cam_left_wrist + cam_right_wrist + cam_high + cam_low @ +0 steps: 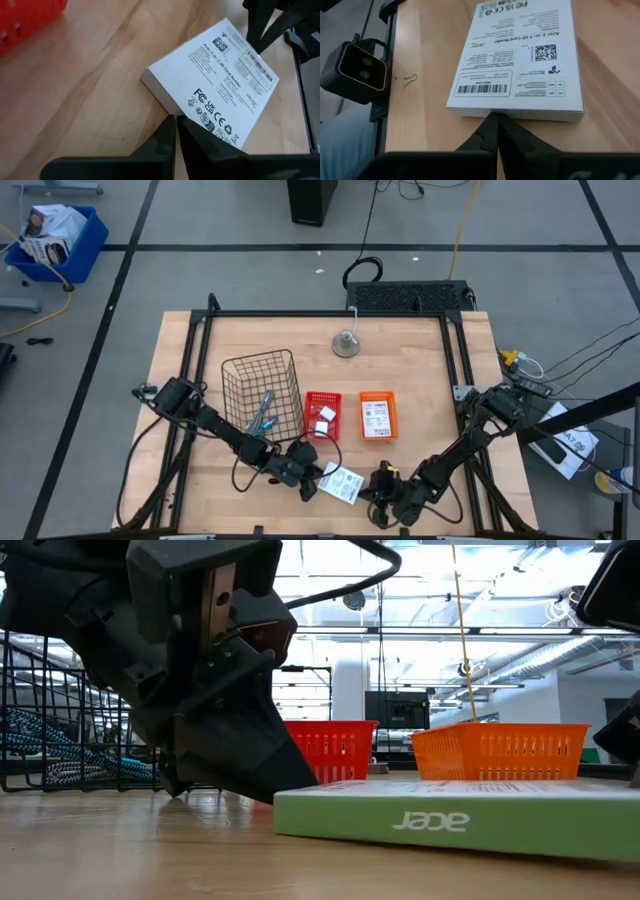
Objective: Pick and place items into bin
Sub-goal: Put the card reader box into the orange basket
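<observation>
Table (420, 370): packet (341, 484) between end effectors.

White packet (215, 85) with black print and green edge — red bin (322, 415), orange bin (377, 415).

The flat white packet (517, 57) lying on the table carries black print: "Acer 2-in-1 SD Card Reader", with a barcode and a QR code. Near one corner (215, 85) stand the FC, UKCA and CE marks. Its green side edge (455, 822) bears the brand "acer", upside down.
</observation>
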